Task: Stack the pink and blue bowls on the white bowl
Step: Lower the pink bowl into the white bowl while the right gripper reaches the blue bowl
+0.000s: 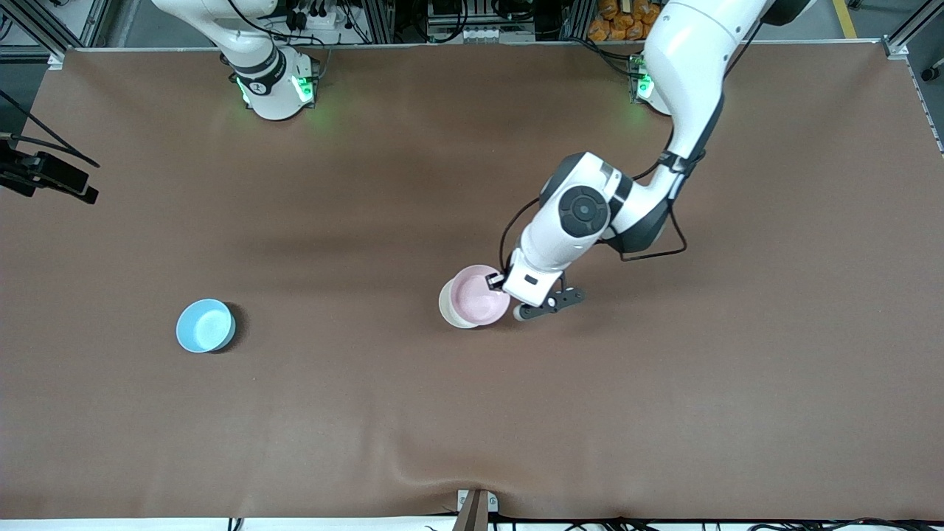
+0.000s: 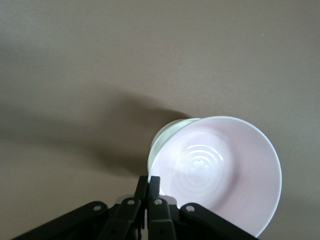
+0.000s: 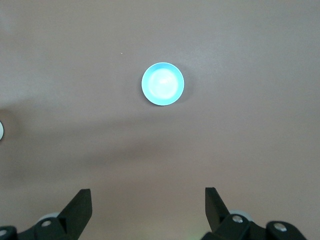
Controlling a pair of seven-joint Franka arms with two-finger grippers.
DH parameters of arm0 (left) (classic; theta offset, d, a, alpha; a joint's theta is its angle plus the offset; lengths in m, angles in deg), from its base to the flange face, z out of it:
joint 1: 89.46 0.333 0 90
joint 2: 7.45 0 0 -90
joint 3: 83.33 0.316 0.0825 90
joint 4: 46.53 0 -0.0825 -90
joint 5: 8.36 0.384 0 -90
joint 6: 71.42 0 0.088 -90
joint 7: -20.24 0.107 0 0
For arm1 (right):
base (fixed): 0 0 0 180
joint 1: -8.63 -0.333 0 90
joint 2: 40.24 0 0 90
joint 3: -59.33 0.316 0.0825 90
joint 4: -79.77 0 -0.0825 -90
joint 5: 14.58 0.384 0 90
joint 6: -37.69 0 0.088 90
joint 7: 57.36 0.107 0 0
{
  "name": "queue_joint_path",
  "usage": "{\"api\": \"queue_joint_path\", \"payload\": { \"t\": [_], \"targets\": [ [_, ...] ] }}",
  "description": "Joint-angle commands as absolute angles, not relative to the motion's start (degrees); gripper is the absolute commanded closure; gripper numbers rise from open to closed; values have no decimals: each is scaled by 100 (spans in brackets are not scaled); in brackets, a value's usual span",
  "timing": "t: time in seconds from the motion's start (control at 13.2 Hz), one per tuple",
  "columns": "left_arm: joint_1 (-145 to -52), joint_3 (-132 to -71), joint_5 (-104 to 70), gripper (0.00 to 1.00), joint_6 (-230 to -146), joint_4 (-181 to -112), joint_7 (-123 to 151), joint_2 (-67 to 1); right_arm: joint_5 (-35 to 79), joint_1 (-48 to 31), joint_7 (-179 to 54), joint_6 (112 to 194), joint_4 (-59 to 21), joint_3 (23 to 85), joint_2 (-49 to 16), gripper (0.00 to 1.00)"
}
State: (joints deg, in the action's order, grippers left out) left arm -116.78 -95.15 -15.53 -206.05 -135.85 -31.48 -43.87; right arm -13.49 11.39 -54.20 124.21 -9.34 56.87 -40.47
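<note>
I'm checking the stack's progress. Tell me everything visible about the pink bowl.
The pink bowl is small, round, plain pale pink with a smooth glossy inside showing faint rings. It sits open side up, tilted, over the white bowl, not squarely nested. The left pincer is shut on its rim, toward the left arm's end.

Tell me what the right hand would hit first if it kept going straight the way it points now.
Probably bare table. The open right hand points down at it; the blue bowl sits off its line, though depth is unclear.

Robotics lab: brown-covered table, aluminium framing, cabling.
</note>
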Motion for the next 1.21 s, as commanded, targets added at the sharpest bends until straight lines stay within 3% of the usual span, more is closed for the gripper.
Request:
{"api": "queue_joint_path", "payload": {
  "t": [0.0,0.91,1.14],
  "targets": [
    [-11811,-9458,-1460,100,-21009,-13398,-3250,-4734,-1318,1215,-5366,12391,-829,5740,-3998,0],
    [-11961,-9440,-1390,100,-21450,-13477,-3294,-4946,-1309,1197,-5366,12382,-812,5740,-3972,0],
    [-11961,-9440,-1232,100,-21477,-13539,-3303,-4955,-1291,1109,-5366,12661,-786,5775,-3481,0]
  ]
}}
